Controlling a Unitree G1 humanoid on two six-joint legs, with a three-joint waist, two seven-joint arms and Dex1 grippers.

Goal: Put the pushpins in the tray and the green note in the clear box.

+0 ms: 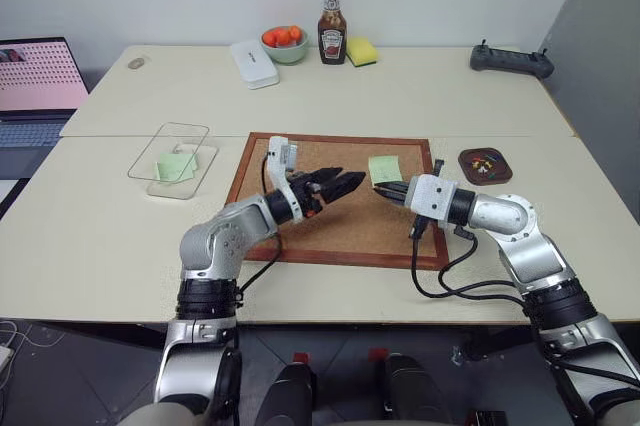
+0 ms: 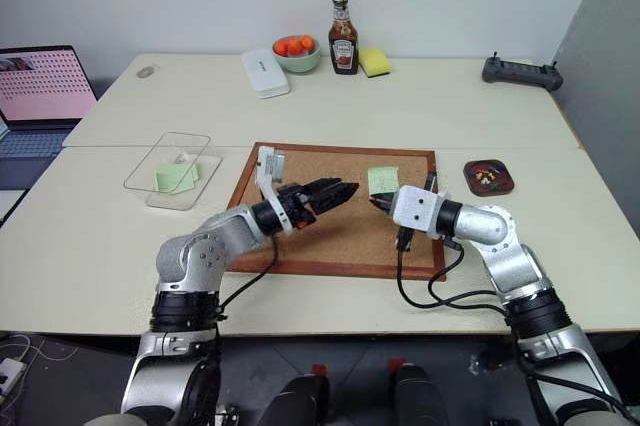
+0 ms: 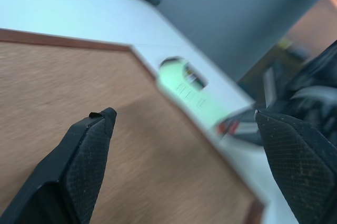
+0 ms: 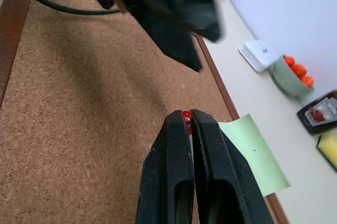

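1. A red pushpin sits pinched between the clenched tips of the right gripper, over the cork board.
2. A green note lies on the board just beyond that gripper, toward 12 o'clock.
3. The left gripper hangs released, fingers spread, at 9 o'clock of the right one.
4. The tray sits off the board at 3 o'clock.
5. The clear box, with another green note inside, lies at 9 o'clock of the board.

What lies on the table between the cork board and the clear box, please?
Nothing: in the left eye view, bare table separates the cork board from the clear box.
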